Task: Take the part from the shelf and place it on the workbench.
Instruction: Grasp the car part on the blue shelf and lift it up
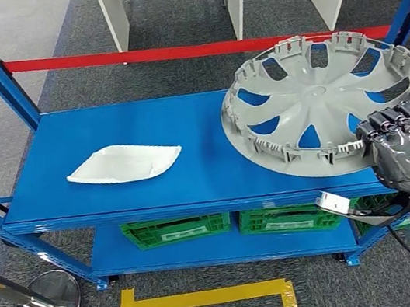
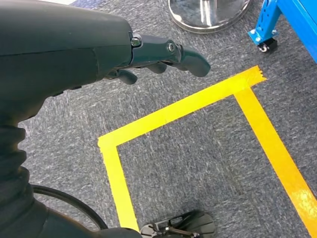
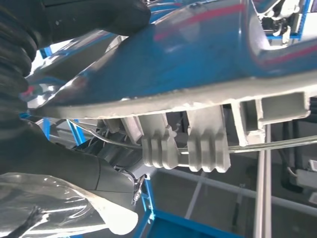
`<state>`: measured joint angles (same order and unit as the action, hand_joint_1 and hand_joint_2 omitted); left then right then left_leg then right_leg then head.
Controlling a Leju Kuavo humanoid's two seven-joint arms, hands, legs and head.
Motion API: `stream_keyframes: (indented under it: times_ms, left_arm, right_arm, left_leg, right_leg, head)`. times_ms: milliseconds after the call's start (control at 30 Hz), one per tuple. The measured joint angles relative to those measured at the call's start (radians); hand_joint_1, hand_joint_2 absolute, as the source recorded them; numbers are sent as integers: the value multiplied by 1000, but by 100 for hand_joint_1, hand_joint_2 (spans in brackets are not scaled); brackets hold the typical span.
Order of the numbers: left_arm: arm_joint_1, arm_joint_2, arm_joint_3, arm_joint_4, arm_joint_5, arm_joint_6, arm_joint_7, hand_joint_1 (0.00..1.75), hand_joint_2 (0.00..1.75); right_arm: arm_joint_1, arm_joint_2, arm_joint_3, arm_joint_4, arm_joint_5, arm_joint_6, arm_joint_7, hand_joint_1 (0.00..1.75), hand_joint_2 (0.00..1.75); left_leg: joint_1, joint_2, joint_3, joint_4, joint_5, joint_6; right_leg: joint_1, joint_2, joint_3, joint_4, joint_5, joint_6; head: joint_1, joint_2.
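A grey wheel cover (image 1: 319, 103) is held face down above the right end of the blue shelf's top board (image 1: 200, 138), its far rim reaching past the back edge. My right hand (image 1: 404, 145) grips its near right rim, fingers curled over its top. In the right wrist view the ribbed rim clips (image 3: 186, 144) run between my thumb (image 3: 93, 15) and the fingers (image 3: 85, 173). My left hand (image 2: 93, 54) hangs low over the carpet, fingers stretched out and holding nothing.
A flat white plastic part (image 1: 124, 164) lies on the shelf's left half. Green crates (image 1: 177, 229) sit on the lower board. Red barrier tape (image 1: 174, 51) runs behind the shelf. A stanchion base (image 1: 44, 306) and yellow floor tape (image 1: 203, 298) are in front.
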<state>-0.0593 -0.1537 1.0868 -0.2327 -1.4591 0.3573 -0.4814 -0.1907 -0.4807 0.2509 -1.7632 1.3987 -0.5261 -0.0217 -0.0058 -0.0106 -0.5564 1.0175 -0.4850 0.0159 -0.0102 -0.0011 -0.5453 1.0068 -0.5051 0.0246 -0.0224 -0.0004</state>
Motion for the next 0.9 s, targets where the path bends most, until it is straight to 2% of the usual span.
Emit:
stream_keyframes:
  times_ms: [367, 467, 567, 600, 633, 700, 733, 767, 800, 867, 900]
  left_arm:
    - [0, 1, 2, 0, 10, 21, -1, 0, 175]
    - [0, 1, 4, 0, 16, 42, 0, 0, 175]
    - [-1, 0, 5, 0, 19, 64, 4, 0, 175]
    - [-1, -1, 5, 0, 21, 68, 5, 0, 175]
    - [-1, -1, 5, 0, 22, 70, 7, 0, 175]
    - [-1, -1, 6, 0, 24, 69, 8, 0, 175]
    - [-1, -1, 6, 0, 25, 68, 8, 0, 175]
    - [0, -2, 6, 0, 26, 66, 8, 0, 175]
    - [1, -2, 7, 0, 27, 66, 8, 0, 175]
    - [1, -1, 8, 0, 35, 66, 9, 0, 175]
    - [0, 0, 12, 0, 41, 66, 11, 0, 175]
  right_arm:
    - [4, 1, 25, -30, -50, 2, -14, 175, 175]
    - [16, 8, 31, -38, -55, 0, -11, 175, 175]
    - [29, 12, 33, -51, -58, -7, -9, 175, 175]
    - [32, 13, 33, -54, -59, -11, -9, 175, 175]
    - [37, 13, 34, -57, -60, -14, -9, 175, 175]
    - [55, 15, 37, -59, -61, -19, -8, 175, 175]
    - [66, 16, 38, -59, -61, -20, -8, 175, 175]
    - [75, 17, 39, -59, -61, -22, -8, 175, 175]
    - [81, 18, 38, -60, -61, -24, -8, 175, 175]
    - [86, 20, 36, -62, -62, -29, -7, 175, 175]
    - [88, 21, 35, -63, -62, -31, -7, 175, 175]
  left_leg:
    - [-7, 0, -1, 4, -2, 3]
    - [-11, 0, -2, 6, -3, 9]
    - [-5, 1, 5, -15, 8, 24]
    - [-2, 1, 9, -25, 14, 29]
    - [2, 2, 13, -32, 18, 33]
    - [2, 2, 13, -34, 19, 35]
    - [2, 1, 12, -34, 18, 34]
    - [2, 0, 13, -32, 16, 32]
    - [4, 0, 14, -30, 14, 29]
    - [7, -1, 17, -21, 4, 17]
    - [7, -1, 14, -12, -2, 10]
  right_leg:
    - [-7, 0, 0, -1, 2, 4]
    - [-10, -1, 0, -3, 3, 10]
    - [-11, 0, -4, -2, -1, 19]
    - [-10, 0, -16, 19, -16, 21]
    - [-10, 0, -39, 63, -40, 23]
    - [-12, 1, -106, 195, -93, 29]
    - [-14, 0, -136, 248, -106, 32]
    - [-15, 0, -150, 266, -98, 34]
    - [-17, 0, -145, 243, -71, 37]
    - [-22, 0, -95, 121, 1, 42]
    - [-22, 1, -67, 64, 21, 42]
  head:
    - [0, 0]
    - [0, 0]
    - [0, 0]
    - [2, 0]
    - [4, 0]
    - [7, 0]
    - [7, 0]
    - [8, 0]
    - [8, 0]
    - [9, 0]
    - [11, 0]
